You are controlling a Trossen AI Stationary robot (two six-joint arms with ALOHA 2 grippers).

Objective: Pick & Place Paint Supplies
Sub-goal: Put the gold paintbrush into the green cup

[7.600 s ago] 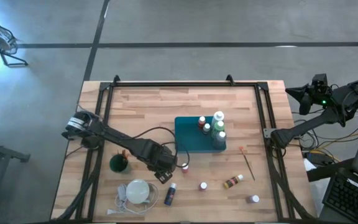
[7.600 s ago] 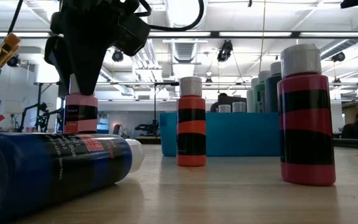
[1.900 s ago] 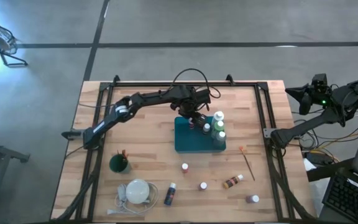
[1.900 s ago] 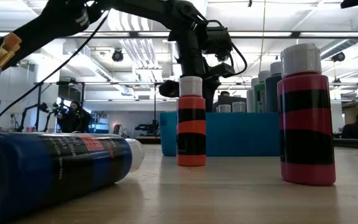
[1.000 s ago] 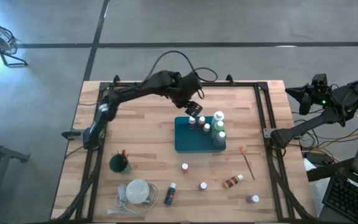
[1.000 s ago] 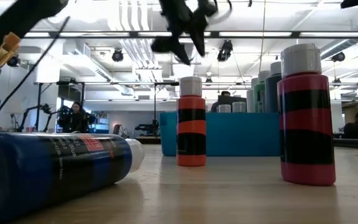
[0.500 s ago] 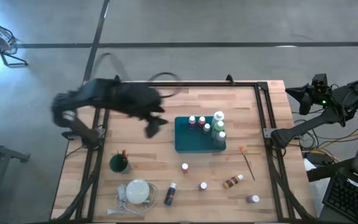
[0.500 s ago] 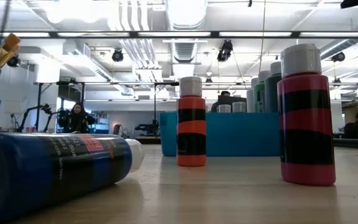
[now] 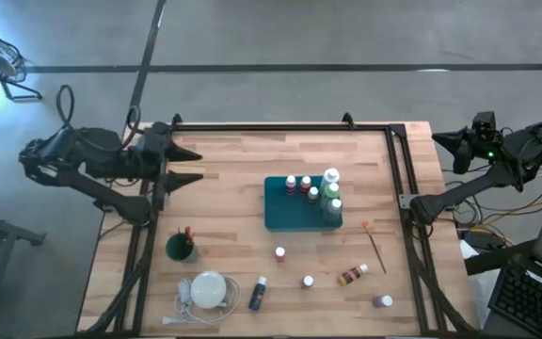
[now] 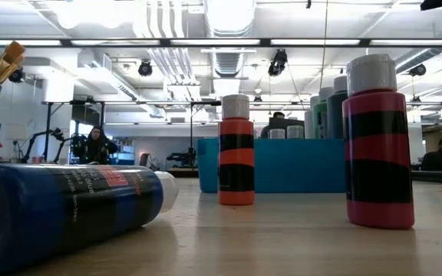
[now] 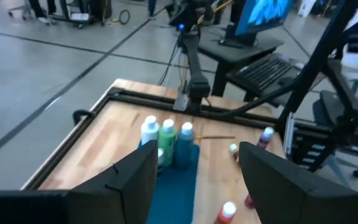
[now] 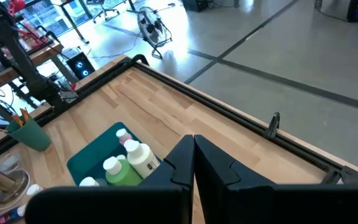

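Note:
The teal tray [image 9: 278, 217] in the table's middle holds several white-capped paint bottles [image 9: 320, 193] standing upright. Loose bottles stand or lie near the front edge: a red one [image 9: 279, 253], another [image 9: 307, 281], a blue one on its side [image 9: 257, 294], a brown one on its side [image 9: 352, 275] and a purple one [image 9: 385, 301]. A thin brush [image 9: 374, 243] lies flat to the tray's right. My left gripper [image 9: 191, 165] hovers open and empty over the table's left edge, pointing toward the tray [image 11: 173, 186]. My right gripper [image 9: 440, 141] waits shut beyond the right edge.
A green cup [image 9: 181, 247] with brushes stands at the front left, and a white disc with a cord [image 9: 208, 289] lies in front of it. A black frame rail [image 9: 280, 126] runs round the table. Bare wood lies between my left gripper and the tray.
My left gripper has swung away from above the tray's far side toward the table's left edge, rising and tipping up until it points nearly level toward the tray. It carries nothing. The bottles in the tray have stayed upright.

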